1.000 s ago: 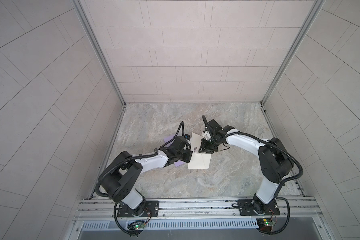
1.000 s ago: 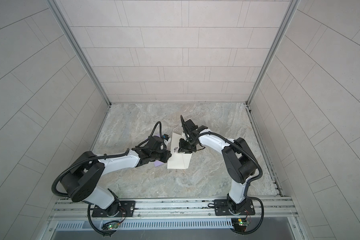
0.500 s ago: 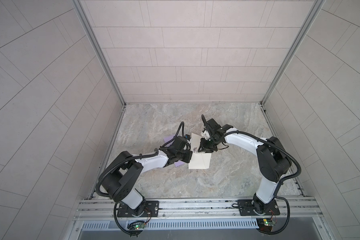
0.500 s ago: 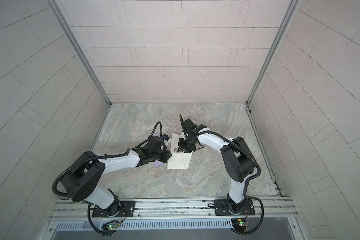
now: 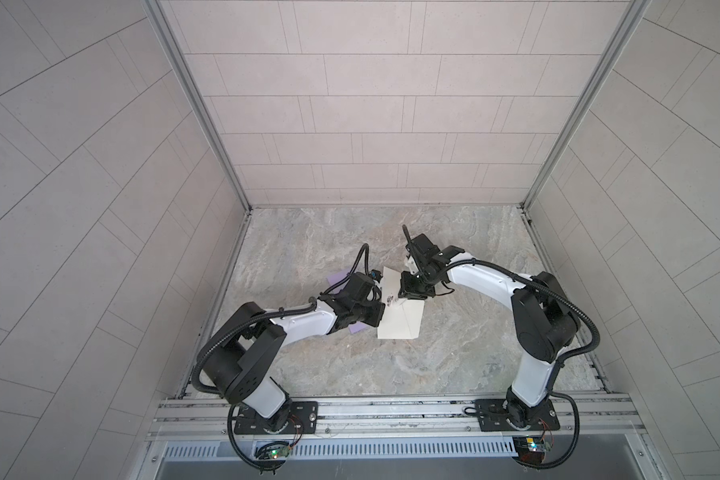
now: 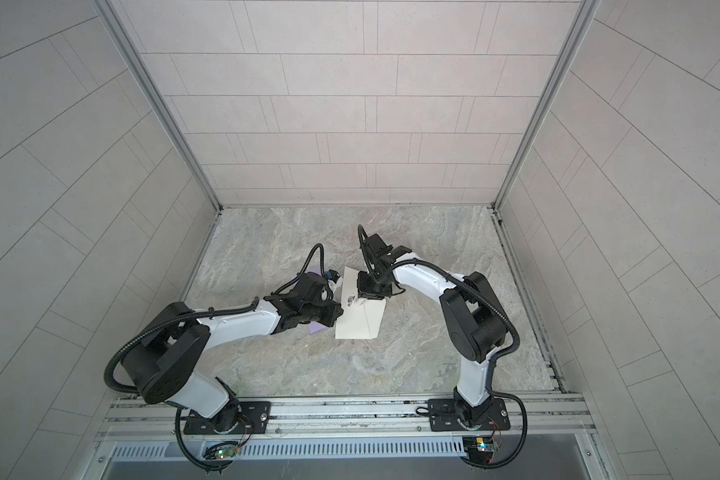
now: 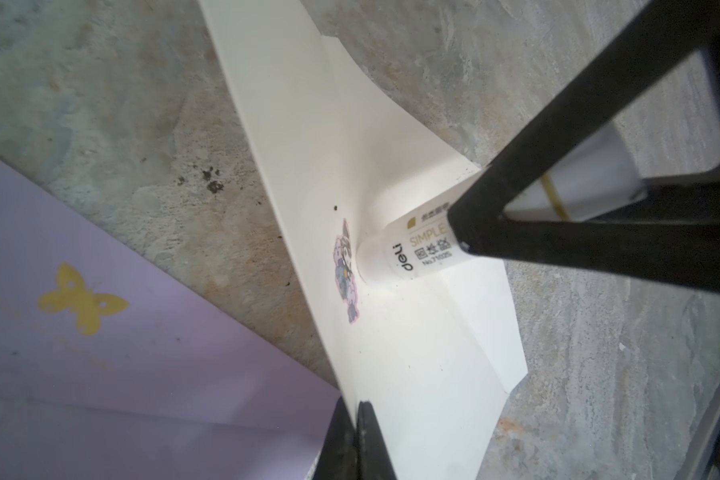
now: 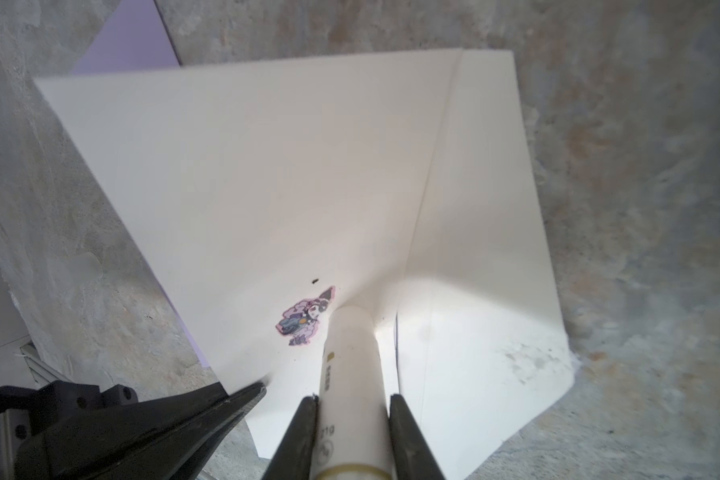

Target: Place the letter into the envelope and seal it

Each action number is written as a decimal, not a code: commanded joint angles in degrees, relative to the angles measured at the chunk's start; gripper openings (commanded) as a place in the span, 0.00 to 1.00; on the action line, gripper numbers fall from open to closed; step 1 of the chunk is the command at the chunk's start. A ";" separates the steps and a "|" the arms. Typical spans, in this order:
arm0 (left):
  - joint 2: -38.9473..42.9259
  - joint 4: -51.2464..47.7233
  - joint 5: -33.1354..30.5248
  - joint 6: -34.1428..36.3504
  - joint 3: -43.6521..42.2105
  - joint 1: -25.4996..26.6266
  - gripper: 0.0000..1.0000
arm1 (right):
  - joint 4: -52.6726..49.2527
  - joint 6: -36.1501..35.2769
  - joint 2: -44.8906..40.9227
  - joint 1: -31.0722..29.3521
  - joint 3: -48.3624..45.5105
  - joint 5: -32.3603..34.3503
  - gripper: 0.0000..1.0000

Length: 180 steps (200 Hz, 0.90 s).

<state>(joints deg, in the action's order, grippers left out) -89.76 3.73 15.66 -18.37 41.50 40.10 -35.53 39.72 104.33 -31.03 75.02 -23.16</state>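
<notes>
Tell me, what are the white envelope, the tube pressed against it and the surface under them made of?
Envelope: matte paper or thin card; it holds sharp creases and bends upward.
Tube: smooth, faintly glossy white plastic, apparently, with printed lettering.
Tabletop: veined grey-brown stone look, matte; real stone or printed laminate, I cannot tell.

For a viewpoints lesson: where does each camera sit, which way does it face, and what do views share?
Both top views: high overhead, looking down at the table; left arm and right arm whole.
Left wrist: on the left arm, facing the envelope; left hand shows.
Right wrist: on the right arm, along the glue stick; right hand shows.
Shared: both wrist views show the sticker.
</notes>
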 commanded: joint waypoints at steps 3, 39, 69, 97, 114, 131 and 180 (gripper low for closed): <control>1.03 0.12 2.63 0.93 -0.08 0.82 0.00 | 1.83 0.79 -1.76 -0.39 -1.73 4.77 0.00; -0.56 0.12 2.38 0.06 0.56 0.83 0.00 | 5.54 1.80 -7.16 -0.56 -5.52 0.58 0.00; -1.88 -0.44 1.61 -0.86 1.29 0.84 0.00 | 2.72 0.22 -10.42 -0.52 -5.68 -1.45 0.00; -2.22 -0.73 1.30 -0.79 1.95 0.82 0.00 | 0.30 -0.72 -11.00 -0.61 -5.32 -0.86 0.00; -2.42 -0.92 1.30 -0.98 2.28 0.84 0.00 | -0.03 -1.04 -10.55 -1.24 -5.22 -0.28 0.00; -2.56 -0.98 1.30 -1.22 2.45 0.83 0.00 | -0.22 -1.30 -9.46 -2.27 -5.07 0.22 0.00; -2.53 -1.50 2.25 -1.10 2.91 0.85 0.00 | 0.57 -0.76 -5.40 -5.47 -3.95 5.40 0.00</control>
<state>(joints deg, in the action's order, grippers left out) -91.85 3.53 17.32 -19.66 42.96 40.64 -34.17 39.11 97.17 -35.29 69.49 -22.28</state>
